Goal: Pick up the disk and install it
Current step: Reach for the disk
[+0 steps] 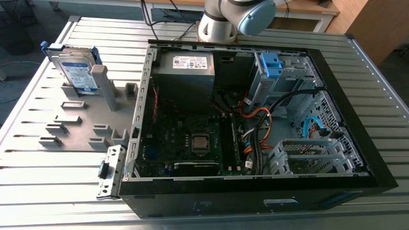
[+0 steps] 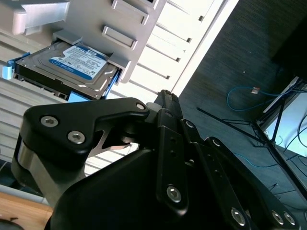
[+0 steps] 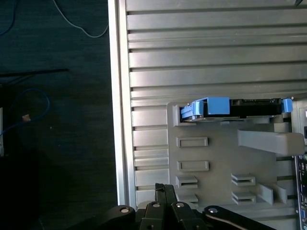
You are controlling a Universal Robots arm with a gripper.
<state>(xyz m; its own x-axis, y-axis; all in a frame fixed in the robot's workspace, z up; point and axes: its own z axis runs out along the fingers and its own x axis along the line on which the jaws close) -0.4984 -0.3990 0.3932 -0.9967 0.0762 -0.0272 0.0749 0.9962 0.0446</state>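
My gripper [image 3: 163, 189] is closed on itself, with nothing between the jaws. The disk [image 3: 235, 108] stands on edge in the grey holder [image 3: 216, 153], well ahead of the jaws, presumably so its upper edge is exposed for grasping.

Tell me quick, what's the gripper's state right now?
Gripper: holds nothing; shut. The disk stands in the grey rack, apart from it.
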